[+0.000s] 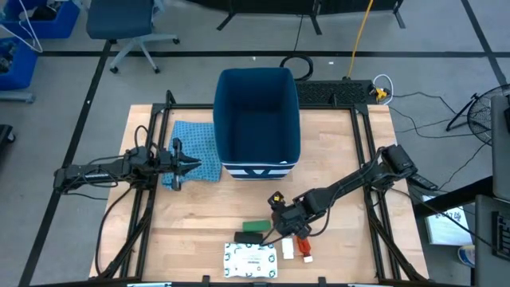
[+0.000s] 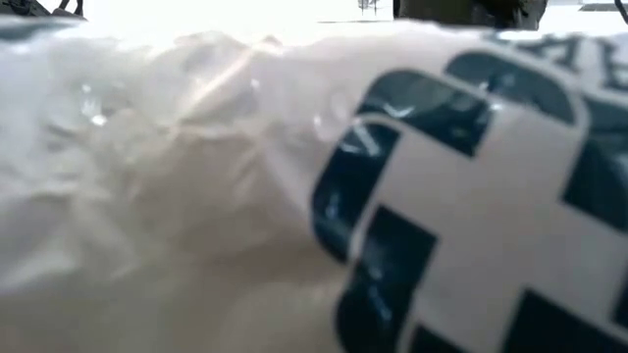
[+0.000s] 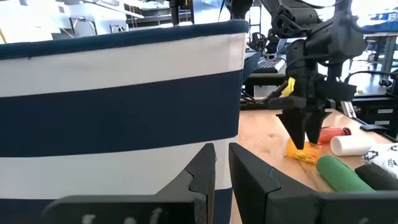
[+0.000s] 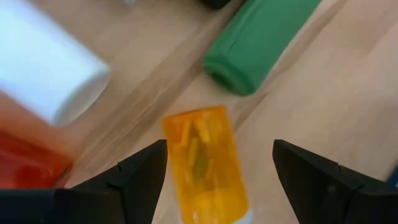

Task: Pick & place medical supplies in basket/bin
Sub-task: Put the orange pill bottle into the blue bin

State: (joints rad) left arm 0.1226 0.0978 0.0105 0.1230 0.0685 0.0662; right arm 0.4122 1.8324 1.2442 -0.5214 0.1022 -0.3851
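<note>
The orange pill bottle [image 4: 205, 165] lies on its side on the table, beside the green roll [image 4: 261, 43]. My right gripper [image 4: 220, 149] points down over it, open, one finger on each side of the bottle and apart from it; the left wrist view shows the right gripper [image 3: 305, 127] above the bottle [image 3: 301, 151]. The black bar [image 1: 249, 237], white patterned packet [image 1: 251, 260], small white piece [image 1: 288, 249] and red tube [image 1: 304, 245] lie near the table's near edge. The dark-blue bin [image 1: 256, 119] stands at the far middle. My left gripper [image 1: 187, 165] waits shut, left of the bin.
A light blue cloth [image 1: 195, 151] lies under my left gripper, against the bin's left side. The bin's striped wall [image 3: 124, 93] fills the left part of the left wrist view. The white patterned packet [image 2: 294, 196] blocks the low view. Bare wood shows between the bin and the items.
</note>
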